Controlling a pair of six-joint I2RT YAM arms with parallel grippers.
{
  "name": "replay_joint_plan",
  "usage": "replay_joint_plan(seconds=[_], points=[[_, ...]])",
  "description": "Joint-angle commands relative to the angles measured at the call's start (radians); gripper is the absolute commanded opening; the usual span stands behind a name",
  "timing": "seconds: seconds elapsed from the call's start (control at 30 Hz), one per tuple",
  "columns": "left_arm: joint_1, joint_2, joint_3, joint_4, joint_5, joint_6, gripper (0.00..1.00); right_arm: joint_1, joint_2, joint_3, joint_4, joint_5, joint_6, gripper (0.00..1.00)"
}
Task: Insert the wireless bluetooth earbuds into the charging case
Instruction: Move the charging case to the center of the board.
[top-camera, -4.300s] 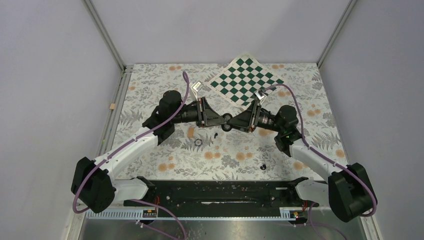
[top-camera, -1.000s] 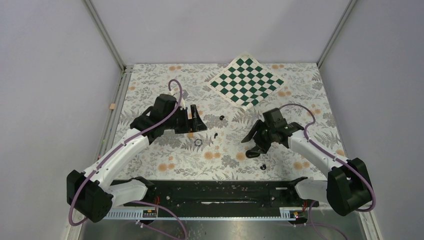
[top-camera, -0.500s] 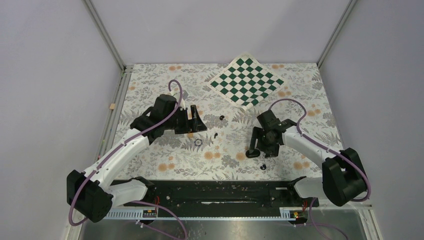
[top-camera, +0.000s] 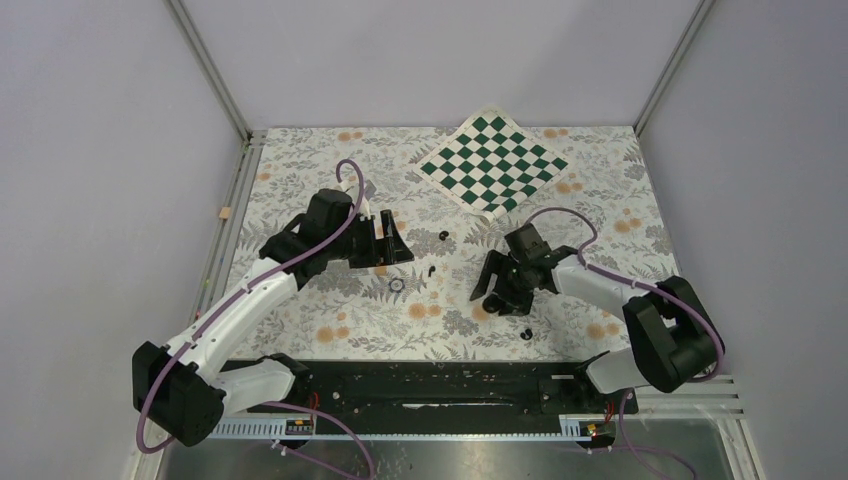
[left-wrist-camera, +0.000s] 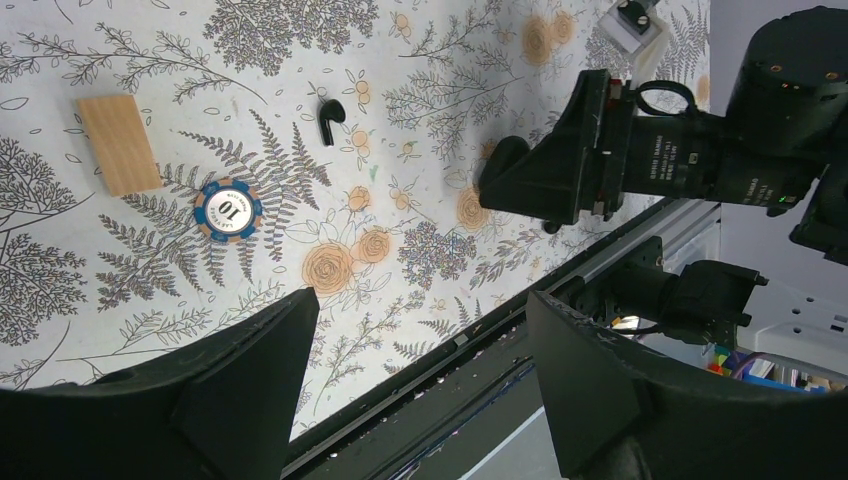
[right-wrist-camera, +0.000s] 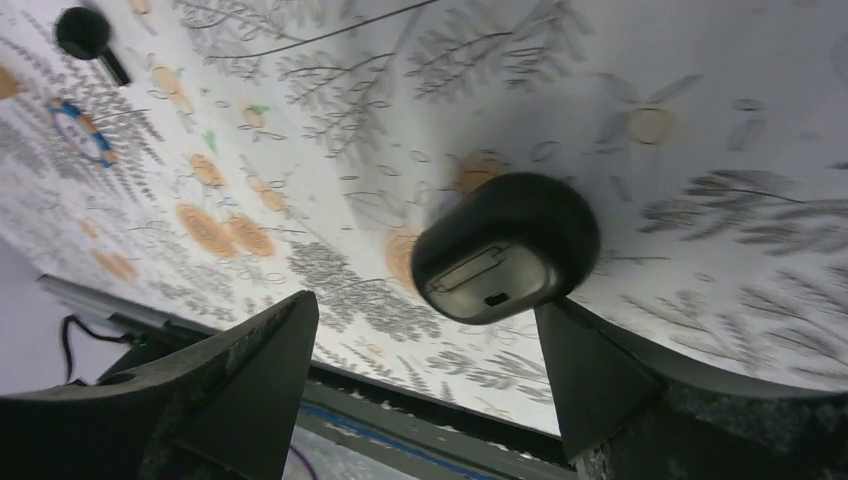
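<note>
Two claws share the scene, with a scatter of small things between them. The left claw stands spread with nothing in it. Just ahead of it lie one tan strip, flat and rectangular like bare wood, and one round chip, blue-rimmed with tan-orange marks and a pale centre printed "10". A little past the chip, toward the right claw, lies one earbud. It is glossy black, a rounded head on a short stem, lying on the counter well apart from the charging case. From above, two more small black things show: a far speck between the claws and a near speck on the base side of the right claw. Both are too small to tell whether they are earbuds. The right claw is spread too. The one charging case sits on the counter between its fingers, close against one of them; I cannot tell whether it touches. It is a matte black rounded pebble with a flat grey panel and a small slot facing the wrist camera. Beyond the right claw lies one green-and-white chequered mat. The counter wears a white sheet printed with grey ferns and orange blooms. Pale lilac walls and two metal posts close it in.
</note>
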Motion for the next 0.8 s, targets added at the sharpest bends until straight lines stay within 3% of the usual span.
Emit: replay_joint_plan(seconds=[0.0,0.1,0.2,0.43,0.6,0.77], points=[[0.003,-0.029,0.01,0.026,-0.012,0.008,0.78,0.069,0.033,0.036,0.178,-0.115,0.12,0.87],[0.002,-0.025,0.011,0.026,-0.008,0.007,0.78,0.133,0.037,0.101,0.162,-0.148,0.1,0.87],[0.003,-0.036,0.007,0.026,-0.014,0.006,0.78,0.151,0.009,0.173,0.019,-0.102,-0.031,0.88],[0.003,-0.043,-0.003,0.026,-0.018,0.002,0.78,0.145,-0.03,0.201,-0.297,0.287,-0.183,0.89],[0.002,-0.048,-0.003,0.025,-0.017,0.0,0.78,0.088,-0.058,0.09,-0.225,0.226,-0.111,0.91],[0.002,-0.033,-0.002,0.026,-0.017,-0.006,0.78,0.112,-0.066,-0.012,-0.019,0.071,0.038,0.9]])
